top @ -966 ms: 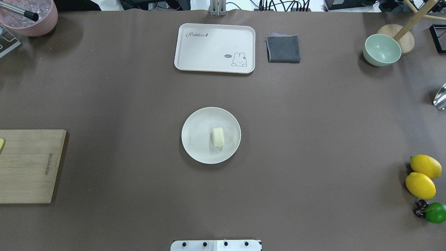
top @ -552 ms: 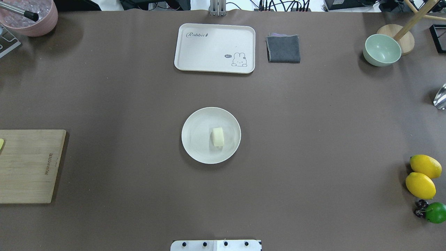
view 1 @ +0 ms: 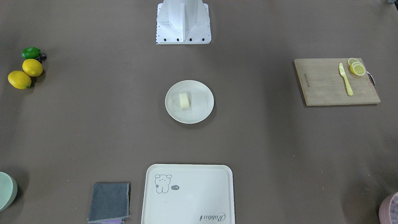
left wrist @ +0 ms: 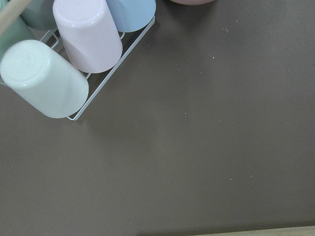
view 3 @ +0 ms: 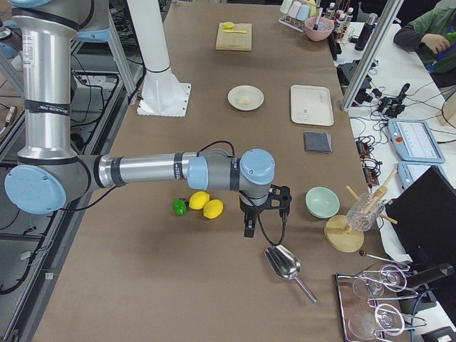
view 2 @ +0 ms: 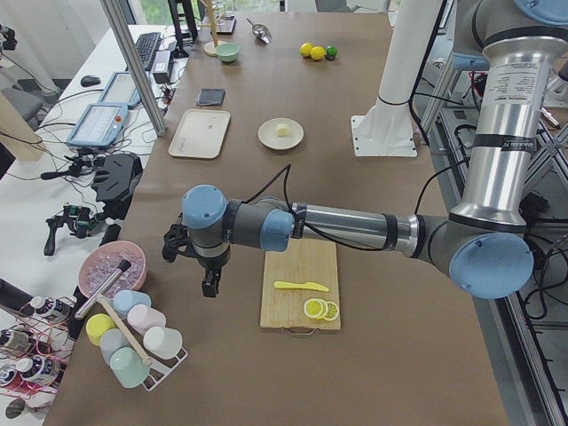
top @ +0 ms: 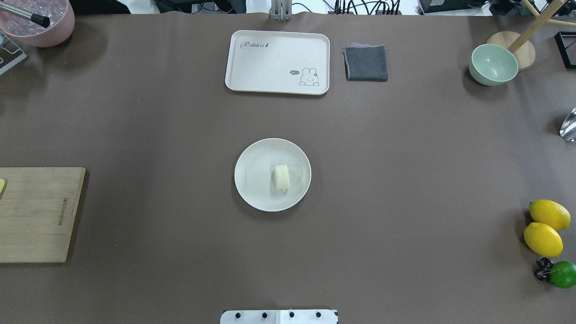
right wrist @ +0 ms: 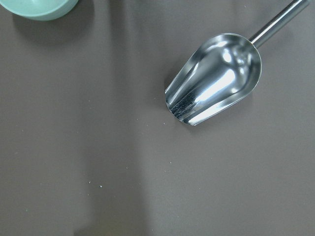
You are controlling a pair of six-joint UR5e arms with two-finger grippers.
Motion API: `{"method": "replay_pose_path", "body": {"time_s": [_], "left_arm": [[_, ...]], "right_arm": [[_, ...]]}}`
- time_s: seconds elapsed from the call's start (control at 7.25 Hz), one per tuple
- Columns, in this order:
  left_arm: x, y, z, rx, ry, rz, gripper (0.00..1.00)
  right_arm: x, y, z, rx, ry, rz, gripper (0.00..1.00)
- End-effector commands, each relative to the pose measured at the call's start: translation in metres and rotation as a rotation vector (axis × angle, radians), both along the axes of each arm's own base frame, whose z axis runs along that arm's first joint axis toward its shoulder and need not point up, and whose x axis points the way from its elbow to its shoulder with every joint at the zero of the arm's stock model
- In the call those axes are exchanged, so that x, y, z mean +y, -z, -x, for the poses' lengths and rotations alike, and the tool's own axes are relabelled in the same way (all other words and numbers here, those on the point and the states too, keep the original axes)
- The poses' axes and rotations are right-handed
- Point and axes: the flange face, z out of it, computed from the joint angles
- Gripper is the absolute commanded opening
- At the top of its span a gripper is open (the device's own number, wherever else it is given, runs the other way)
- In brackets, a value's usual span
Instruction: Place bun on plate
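Note:
The pale cream bun [top: 281, 176] lies on the round off-white plate [top: 254, 180] at the table's middle, a little to the right of the plate's centre. The front-facing view also has the bun [view 1: 184, 100] resting on the plate [view 1: 200, 105], with nothing touching it. My left gripper [view 2: 211, 284] hangs over the table's far left end, beside the cutting board. My right gripper [view 3: 248, 229] hangs at the far right end near the lemons. Both grippers show only in the side views, so I cannot tell whether they are open or shut.
A cream tray [top: 252, 63] and a grey cloth [top: 366, 63] lie at the back. A cutting board [view 1: 320, 84] carries a yellow knife [view 1: 345, 78] and lemon slices [view 1: 357, 67]. Lemons [top: 544, 227], a green bowl [top: 492, 65], a metal scoop [right wrist: 214, 78] and a cup rack [left wrist: 74, 54] sit at the ends.

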Motion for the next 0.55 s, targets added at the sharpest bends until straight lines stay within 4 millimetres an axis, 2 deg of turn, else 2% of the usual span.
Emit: {"method": "replay_pose_path", "body": {"time_s": [0.0,0.41], "left_arm": [[0.0004,0.0004,-0.0005,0.002,0.001,0.000,0.98],[-0.0004,0.0003,-0.0012,0.000,0.000,0.002,0.98]], "right_arm": [[-0.0011,-0.0015,0.0002,-0.003,0.014,-0.009,1.00],[-0.0055,-0.0065,0.0020,-0.019,0.009,0.008,1.00]]}}
